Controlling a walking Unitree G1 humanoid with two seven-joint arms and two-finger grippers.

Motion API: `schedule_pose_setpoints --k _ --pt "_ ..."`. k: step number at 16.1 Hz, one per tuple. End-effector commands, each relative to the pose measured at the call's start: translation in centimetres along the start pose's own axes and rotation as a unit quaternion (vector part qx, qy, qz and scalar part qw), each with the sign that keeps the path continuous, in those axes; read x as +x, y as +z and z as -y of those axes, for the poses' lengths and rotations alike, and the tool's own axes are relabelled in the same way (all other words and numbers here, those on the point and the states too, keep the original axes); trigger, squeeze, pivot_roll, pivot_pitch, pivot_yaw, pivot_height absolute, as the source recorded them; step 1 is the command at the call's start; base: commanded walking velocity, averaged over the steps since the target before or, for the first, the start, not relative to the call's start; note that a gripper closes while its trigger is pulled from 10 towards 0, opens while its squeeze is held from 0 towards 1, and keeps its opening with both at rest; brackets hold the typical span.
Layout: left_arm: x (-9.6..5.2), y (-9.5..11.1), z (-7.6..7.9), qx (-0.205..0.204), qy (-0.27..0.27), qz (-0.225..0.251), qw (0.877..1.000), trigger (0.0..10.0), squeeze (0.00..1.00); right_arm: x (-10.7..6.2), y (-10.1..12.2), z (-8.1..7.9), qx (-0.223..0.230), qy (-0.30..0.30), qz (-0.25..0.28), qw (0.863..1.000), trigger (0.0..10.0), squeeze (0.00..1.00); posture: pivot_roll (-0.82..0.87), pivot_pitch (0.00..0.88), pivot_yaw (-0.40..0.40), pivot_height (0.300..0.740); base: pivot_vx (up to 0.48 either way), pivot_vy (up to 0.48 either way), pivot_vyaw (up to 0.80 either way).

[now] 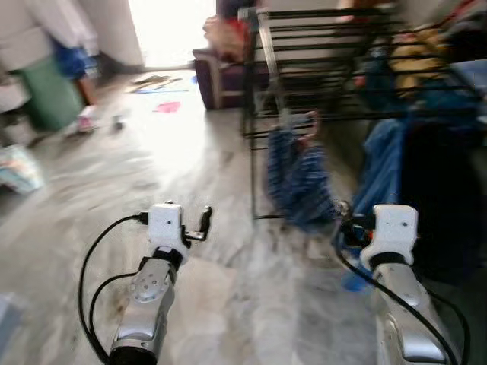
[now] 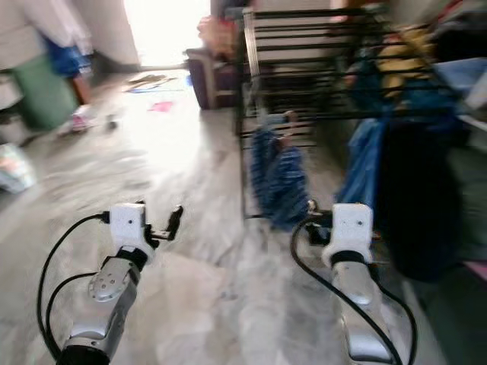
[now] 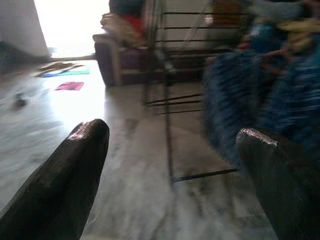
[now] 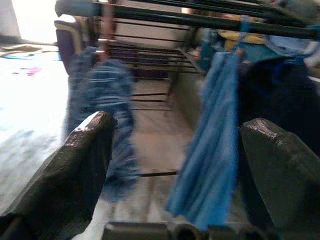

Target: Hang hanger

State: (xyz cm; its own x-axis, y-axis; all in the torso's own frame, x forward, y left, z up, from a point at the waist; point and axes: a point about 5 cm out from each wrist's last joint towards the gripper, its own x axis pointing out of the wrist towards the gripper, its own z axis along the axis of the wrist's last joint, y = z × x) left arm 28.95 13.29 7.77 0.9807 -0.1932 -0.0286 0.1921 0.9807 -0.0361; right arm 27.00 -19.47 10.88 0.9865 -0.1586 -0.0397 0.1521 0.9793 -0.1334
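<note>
Hanging from the near corner of the black metal drying rack [image 1: 319, 68], a blue checked garment on a reddish hanger [image 1: 298, 173] droops toward the grey marble floor [image 1: 190, 190]. Left pincer [image 3: 170, 165] spread wide, empty, above the floor. Right pincer [image 4: 175, 165] gaping too, empty, facing a plain blue cloth [image 4: 212, 140] beside it.

green bin [image 1: 47, 93], purple sofa [image 1: 221, 76], marble floor [image 1: 152, 175]
</note>
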Motion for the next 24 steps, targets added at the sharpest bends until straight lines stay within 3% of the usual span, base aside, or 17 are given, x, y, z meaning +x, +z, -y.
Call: schedule_pose_setpoints --k 1,12,19,24 --pt "0.0 0.3 -0.5 0.002 0.005 0.007 1.000 10.0 0.00 0.0 0.2 -0.5 0.004 0.009 0.002 1.000 10.0 0.00 -0.05 0.000 0.047 0.740 0.405 0.000 0.00" --pt "0.0 0.0 0.1 -0.001 -0.002 0.002 1.000 10.0 0.00 0.0 0.1 -0.6 -0.002 0.014 0.000 1.000 10.0 0.00 -0.06 0.000 0.044 0.740 0.399 0.105 0.00" --pt "-0.2 -0.8 0.5 -0.003 -0.005 -0.024 1.000 10.0 0.00 -0.2 0.3 -0.6 -0.012 0.006 0.008 1.000 10.0 0.00 -0.05 0.000 0.042 0.740 0.000 0.000 0.00" --pt "-0.3 -0.9 0.7 -0.004 -0.020 -0.033 0.999 10.0 0.00 -0.6 0.3 1.3 -0.044 -0.052 0.008 0.998 10.0 0.00 -0.06 0.007 0.045 0.740 0.000 0.000 0.00"
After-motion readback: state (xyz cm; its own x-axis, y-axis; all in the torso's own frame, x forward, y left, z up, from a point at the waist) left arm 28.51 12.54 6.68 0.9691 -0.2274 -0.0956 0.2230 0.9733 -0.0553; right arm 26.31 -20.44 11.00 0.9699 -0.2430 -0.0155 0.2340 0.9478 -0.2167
